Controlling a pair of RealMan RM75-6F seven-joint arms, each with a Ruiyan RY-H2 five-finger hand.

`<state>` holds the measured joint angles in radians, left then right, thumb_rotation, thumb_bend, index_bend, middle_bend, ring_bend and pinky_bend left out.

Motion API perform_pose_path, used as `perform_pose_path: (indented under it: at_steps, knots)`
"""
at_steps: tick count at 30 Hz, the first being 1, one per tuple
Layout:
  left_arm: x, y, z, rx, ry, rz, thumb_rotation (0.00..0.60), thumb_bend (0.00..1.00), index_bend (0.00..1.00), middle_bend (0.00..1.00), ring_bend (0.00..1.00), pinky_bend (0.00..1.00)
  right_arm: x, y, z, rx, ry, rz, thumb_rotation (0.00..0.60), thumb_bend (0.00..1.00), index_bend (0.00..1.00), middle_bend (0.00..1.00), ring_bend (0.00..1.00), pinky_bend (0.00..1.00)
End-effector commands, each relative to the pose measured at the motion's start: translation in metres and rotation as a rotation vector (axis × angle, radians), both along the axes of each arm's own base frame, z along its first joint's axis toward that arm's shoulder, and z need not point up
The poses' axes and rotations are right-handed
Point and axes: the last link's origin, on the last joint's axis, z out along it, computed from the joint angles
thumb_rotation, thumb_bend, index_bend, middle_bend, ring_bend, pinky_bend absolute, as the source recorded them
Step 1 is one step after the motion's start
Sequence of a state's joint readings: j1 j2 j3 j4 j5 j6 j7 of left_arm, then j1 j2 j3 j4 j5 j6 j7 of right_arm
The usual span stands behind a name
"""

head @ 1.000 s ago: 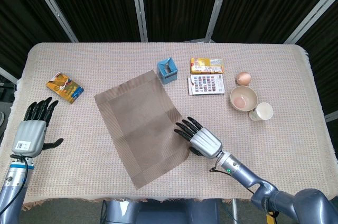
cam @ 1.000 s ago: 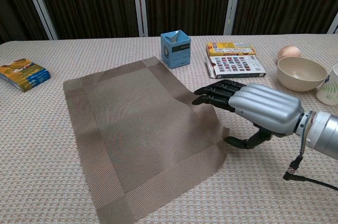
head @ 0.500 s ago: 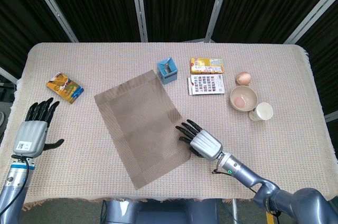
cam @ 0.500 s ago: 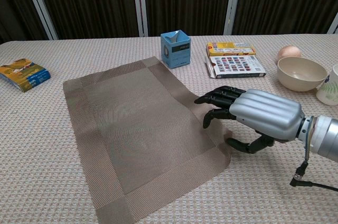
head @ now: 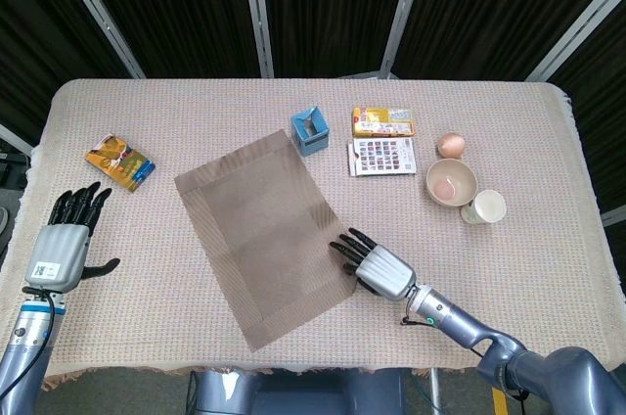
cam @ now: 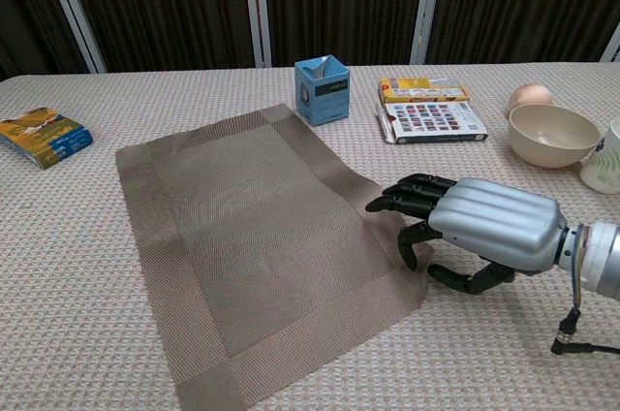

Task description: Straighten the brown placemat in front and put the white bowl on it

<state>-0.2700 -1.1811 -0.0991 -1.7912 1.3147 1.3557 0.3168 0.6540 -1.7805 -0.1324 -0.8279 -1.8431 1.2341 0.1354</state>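
At lower centre of the head view, the right hand pinches the near right corner of the brown woven rectangular placemat, which lies skewed mid-table. Bare tablecloth surrounds it. Right of frame sits the round white ceramic bowl. At lower left, the left hand hovers with fingers spread, holding nothing.

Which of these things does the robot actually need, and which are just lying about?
Needed: brown placemat, white bowl, right robot hand at the placemat's edge.

Lying about: blue box, egg, cup, yellow packet, colour card, booklet.
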Motion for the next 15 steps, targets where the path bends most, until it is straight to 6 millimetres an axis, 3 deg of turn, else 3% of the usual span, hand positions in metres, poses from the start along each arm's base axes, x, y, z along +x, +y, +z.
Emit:
perform_pose_path:
  at_steps: [1, 10, 15]
  knots:
    - [0.0001, 0.0001, -0.0003, -0.001, 0.000, 0.000, 0.600, 0.00, 0.00, 0.00, 0.00, 0.00, -0.0005, 0.0002, 0.0002, -0.001, -0.004, -0.003, 0.600, 0.45, 0.54, 0.06, 0.00, 0.00]
    - [0.0003, -0.0004, -0.0011, -0.005, 0.001, -0.001, 0.600, 0.00, 0.00, 0.00, 0.00, 0.00, -0.0005, 0.0007, 0.0006, -0.005, -0.024, -0.013, 0.600, 0.48, 0.73, 0.08, 0.00, 0.00]
    - [0.0001, -0.0007, -0.0016, -0.007, 0.000, 0.000, 0.600, 0.00, 0.00, 0.00, 0.00, 0.00, -0.0019, 0.0027, 0.0029, -0.009, -0.039, -0.010, 0.600, 0.48, 0.74, 0.10, 0.00, 0.00]
